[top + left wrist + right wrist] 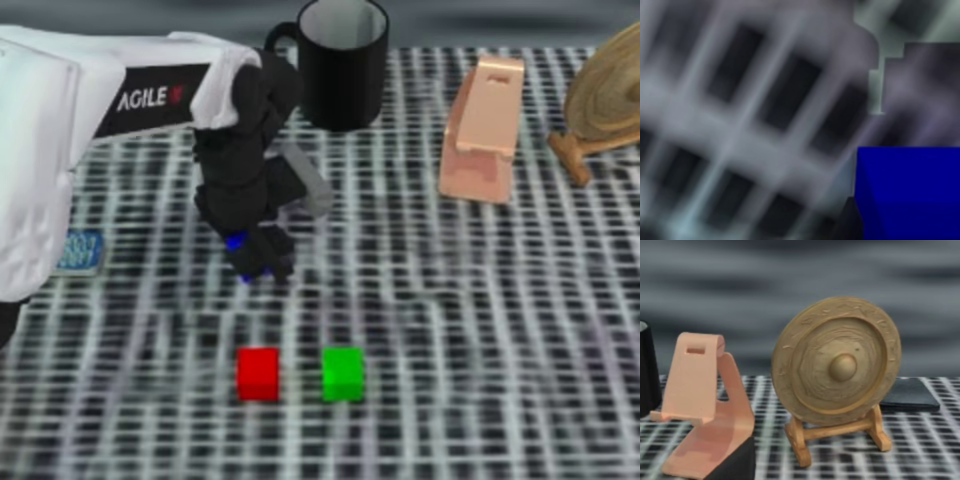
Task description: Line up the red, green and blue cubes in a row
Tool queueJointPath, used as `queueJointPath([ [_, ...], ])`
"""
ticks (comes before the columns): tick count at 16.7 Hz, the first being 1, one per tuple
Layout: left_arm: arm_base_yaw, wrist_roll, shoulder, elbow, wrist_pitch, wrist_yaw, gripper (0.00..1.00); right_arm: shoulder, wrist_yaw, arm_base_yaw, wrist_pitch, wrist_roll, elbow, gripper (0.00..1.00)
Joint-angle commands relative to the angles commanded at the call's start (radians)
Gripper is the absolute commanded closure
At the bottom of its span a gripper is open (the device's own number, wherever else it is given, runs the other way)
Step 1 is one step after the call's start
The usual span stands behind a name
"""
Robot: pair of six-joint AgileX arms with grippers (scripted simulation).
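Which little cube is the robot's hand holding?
The blue cube, between the left gripper's fingers. The red cube and green cube sit alone on the table.

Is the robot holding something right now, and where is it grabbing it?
The left gripper holds the blue cube, pinched by its sides, behind the red cube. The right arm is out of the top view.

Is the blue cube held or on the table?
Cannot tell; the left gripper is down over the blue cube, hiding any contact.

Glossy black mug [343, 62]; seemingly wooden gong [836, 369]; matt red cube [258, 373].
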Motion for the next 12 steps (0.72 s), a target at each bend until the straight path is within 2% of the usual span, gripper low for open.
queueJointPath([
  [7,0.017,-0.002,-0.067,0.141,-0.214,-0.001,1.00,0.000,0.000,0.000,0.000,0.000,0.000,0.00],
  [12,0.013,-0.001,-0.072,0.149,-0.225,-0.001,1.00,0.000,0.000,0.000,0.000,0.000,0.000,0.00],
])
